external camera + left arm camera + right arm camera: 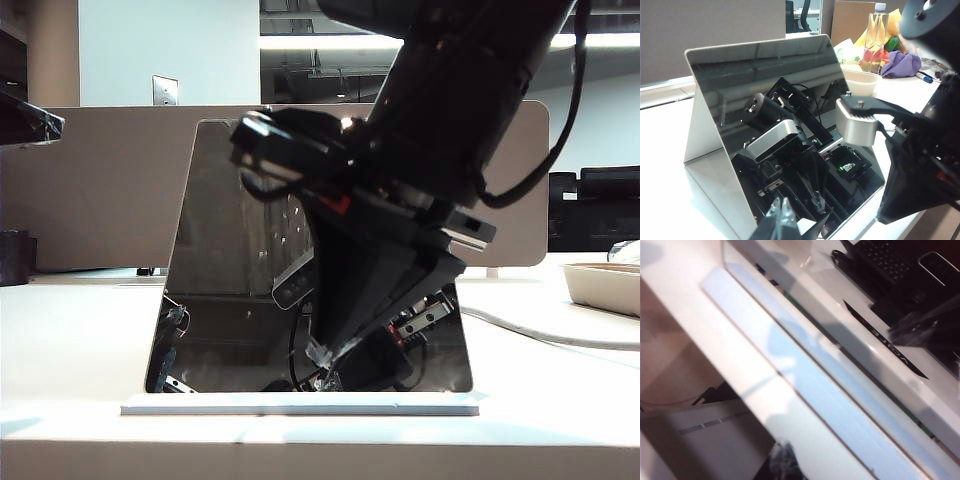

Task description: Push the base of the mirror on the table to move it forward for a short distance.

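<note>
Mirror (235, 250), one, on base (300, 404); both grippers (325, 368) (785, 460) close by.

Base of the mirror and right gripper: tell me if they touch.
Apart. The right wrist view shows the right gripper over bare table, the white strip near it being the base of the mirror. The left gripper faces the mirror.

The dark, glossy mirror (230, 260) leans back on its thin white base (300, 404). Both sit near the white table's (80, 330) front edge.
</note>
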Controlling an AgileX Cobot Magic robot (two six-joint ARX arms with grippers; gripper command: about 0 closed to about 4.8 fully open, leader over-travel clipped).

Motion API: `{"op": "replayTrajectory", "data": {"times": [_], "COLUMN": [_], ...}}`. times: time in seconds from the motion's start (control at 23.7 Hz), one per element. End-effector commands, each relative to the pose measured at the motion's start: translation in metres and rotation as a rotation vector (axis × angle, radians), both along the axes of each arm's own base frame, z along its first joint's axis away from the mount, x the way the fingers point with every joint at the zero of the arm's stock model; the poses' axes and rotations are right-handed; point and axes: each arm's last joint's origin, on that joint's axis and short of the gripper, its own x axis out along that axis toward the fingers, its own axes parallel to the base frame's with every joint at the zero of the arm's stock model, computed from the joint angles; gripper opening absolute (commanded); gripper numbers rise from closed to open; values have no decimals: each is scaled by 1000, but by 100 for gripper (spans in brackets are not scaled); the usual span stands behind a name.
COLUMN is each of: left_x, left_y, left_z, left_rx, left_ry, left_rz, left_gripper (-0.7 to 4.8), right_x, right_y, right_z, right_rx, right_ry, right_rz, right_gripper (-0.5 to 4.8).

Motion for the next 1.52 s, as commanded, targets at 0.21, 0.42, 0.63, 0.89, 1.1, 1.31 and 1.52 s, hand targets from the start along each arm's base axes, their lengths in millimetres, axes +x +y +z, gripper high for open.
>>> {"op": "replayTrajectory", "data": {"times": [0.21, 0.42, 0.63, 0.89, 1.1, 1.31, 1.52], "left_x": [0, 0, 0, 0, 0, 0, 0], "left_y": [0, 0, 0, 0, 0, 0, 0], "left_z": [1, 1, 1, 1, 1, 1, 1], "left_rx": [-4, -4, -5, -5, -4, -5, -4], "left_ry": [-12, -12, -12, -12, -12, -12, -12], "left_rz": [-1, -1, -1, -1, -1, -1, -1], "left_gripper": [-1, -1, -1, -1, -1, -1, -1], "right_x": [4, 6, 7, 11, 12, 15, 20], "right_y": [6, 7, 7, 6, 6, 5, 3], "right_z": [-16, -21, -21, -23, -25, -25, -26], "right_rx": [-43, -64, -66, -91, -94, -90, -86], "right_ry": [17, 7, -19, -48, -42, -49, -56], "right_rz": [-6, -18, -33, -60, -63, -72, -85], "right_gripper": [-6, -6, -6, -6, -6, -6, -6]}}
